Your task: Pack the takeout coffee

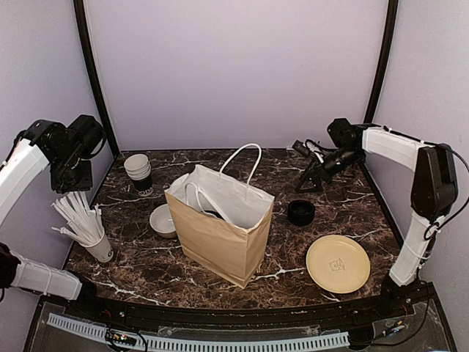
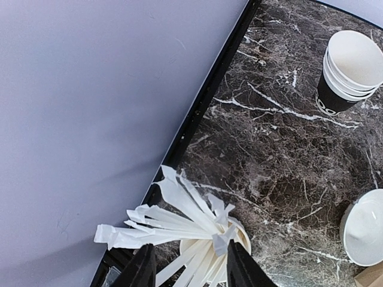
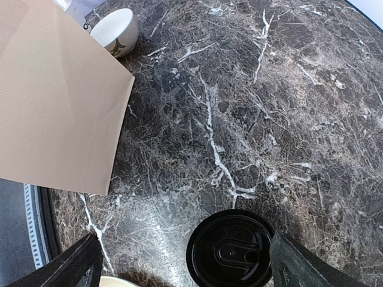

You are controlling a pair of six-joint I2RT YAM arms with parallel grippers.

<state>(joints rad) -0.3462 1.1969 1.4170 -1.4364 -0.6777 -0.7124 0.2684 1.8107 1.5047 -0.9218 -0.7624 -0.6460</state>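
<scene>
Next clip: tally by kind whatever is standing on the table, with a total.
paper bag: 1
stack of lidless cups: 1
white bowl: 2
yellow plate: 1
cup of white wrapped sticks: 1
black lid stack: 1
Total: 7
Not counted: a dark shape inside the bag; I cannot tell what it is.

I read no complete text. The nested cup stack (image 2: 350, 72) carries white lettering, cut off and illegible. The yellow plate (image 1: 326, 273) bears a central emblem, possibly a logo.
</scene>
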